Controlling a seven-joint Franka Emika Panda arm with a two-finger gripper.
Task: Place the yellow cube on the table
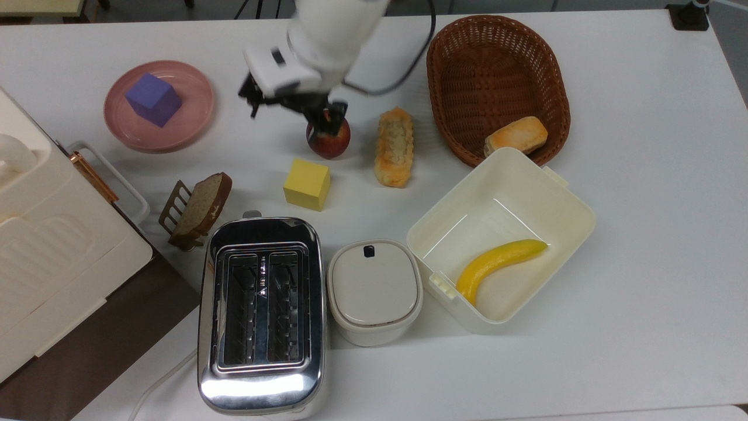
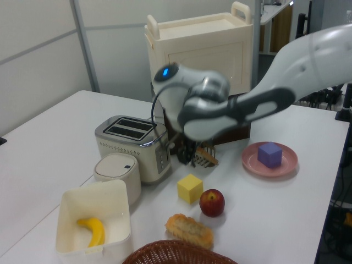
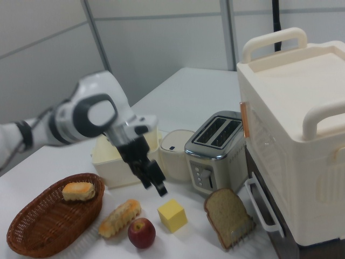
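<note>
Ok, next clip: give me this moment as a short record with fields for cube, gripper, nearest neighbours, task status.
cube: yellow cube rests flat on the table, nothing gripping it
gripper: gripper raised above the table, clear of the cube, empty, fingers apart
nearest neighbours: apple, bread roll, toaster, none touching the cube
other cube: purple cube on the pink plate
task status: placement looks done
</note>
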